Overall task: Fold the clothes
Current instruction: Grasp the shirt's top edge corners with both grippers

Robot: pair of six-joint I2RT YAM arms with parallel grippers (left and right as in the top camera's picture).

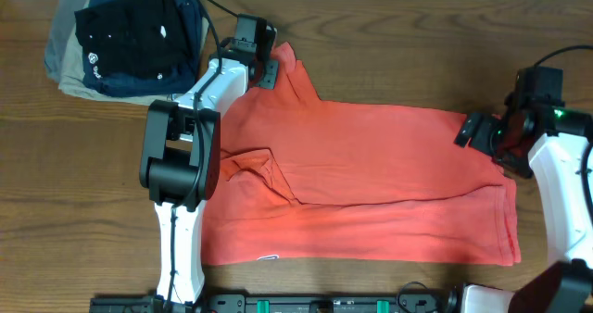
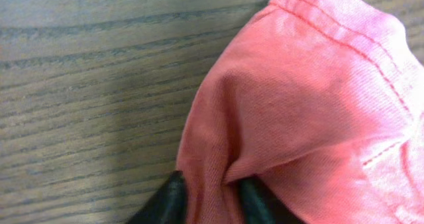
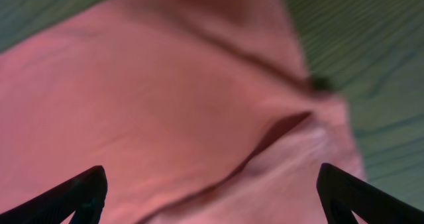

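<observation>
Fabric of the coral-red T-shirt is lying spread across the middle of the wooden table, with its long side running left to right in the overhead view. The garment is lying mostly flat. A crease is running across its lower half from the centre to the right edge, and a bunched fold is sitting on the left part, just beside the left arm. A small white mark is showing at the lower left edge.

The left gripper is resting at the upper left corner of the T-shirt, where a point of cloth is sticking out toward the far side of the table. In the left wrist view the two black fingers are closing on a ridge of the red cloth between them, but this gripper is not yet clamping the T-shirt. A stitched hem is running along the cloth at the right of that view, and bare wood is filling the left.

The right gripper is above the upper right edge of the T-shirt. In the right wrist view its fingers are standing wide apart at the two lower corners, holding nothing, with red cloth lying below and between them. That view is blurred, so whether the fingertips are touching the cloth cannot be told.

A stack of folded garments, black on navy on khaki, is sitting at the far left corner of the table, near the left gripper and apart from the T-shirt.
</observation>
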